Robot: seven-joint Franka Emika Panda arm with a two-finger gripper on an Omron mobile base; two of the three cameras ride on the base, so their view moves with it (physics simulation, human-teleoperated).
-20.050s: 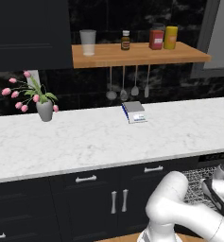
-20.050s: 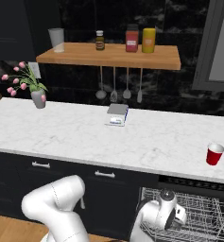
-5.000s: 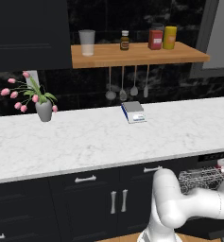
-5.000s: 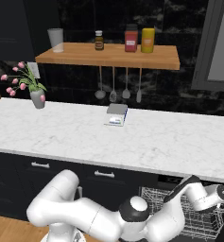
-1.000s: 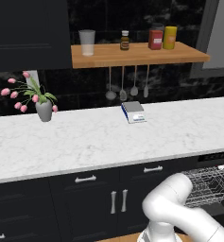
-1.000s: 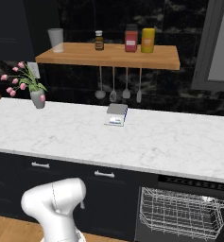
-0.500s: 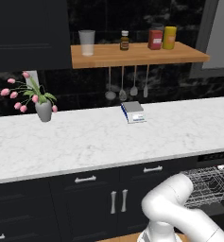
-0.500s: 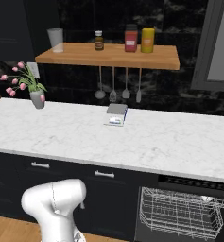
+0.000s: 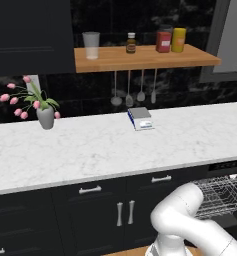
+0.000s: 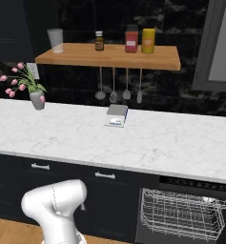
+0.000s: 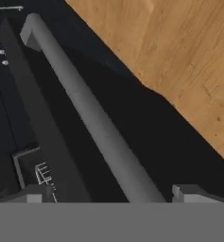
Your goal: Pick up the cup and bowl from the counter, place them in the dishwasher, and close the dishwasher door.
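Observation:
In the hand view the dishwasher door's grey bar handle (image 11: pixel 85 108) runs diagonally from upper left down to between my fingertips. My gripper (image 11: pixel 113 196) is open, one finger (image 11: pixel 191 193) on each side of the bar, close to it. The dark door panel (image 11: pixel 38 118) lies beside the handle. In the base views the dishwasher (image 10: pixel 181 209) stands open under the counter (image 10: pixel 133 138) with its grey wire rack (image 9: pixel 217 195) pulled out. What lies in the rack is too small to tell. My arm (image 9: pixel 190 230) bends low in front of the cabinets.
Wooden floor (image 11: pixel 179 56) lies beyond the door. On the counter are a vase of pink tulips (image 9: pixel 42 112) and a small blue-and-white box (image 9: pixel 140 119). A wooden wall shelf (image 10: pixel 109 55) holds a glass and jars; utensils hang below it.
The red cup that stood on the counter at the right 20 s ago is gone. Five seconds ago the hand was over the rack; now the arm is folded low. Nothing visibly moved in the last second.

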